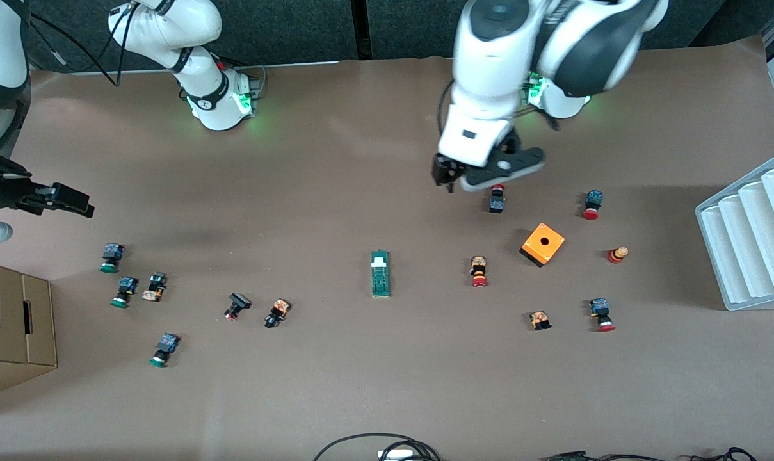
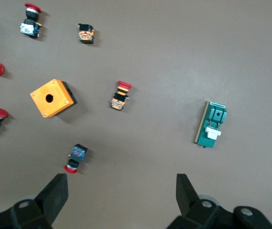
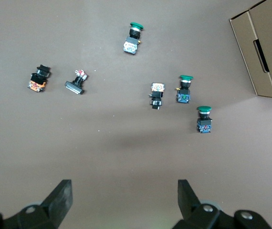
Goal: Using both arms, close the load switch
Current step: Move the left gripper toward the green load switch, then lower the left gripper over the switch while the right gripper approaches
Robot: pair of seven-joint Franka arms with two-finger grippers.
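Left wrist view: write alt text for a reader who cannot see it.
The open left gripper hangs above a brown table, holding nothing. On the table lie a dark-green load switch with a white piece, an orange box with a hole on top, and several small push buttons, most red-capped, scattered around the box.
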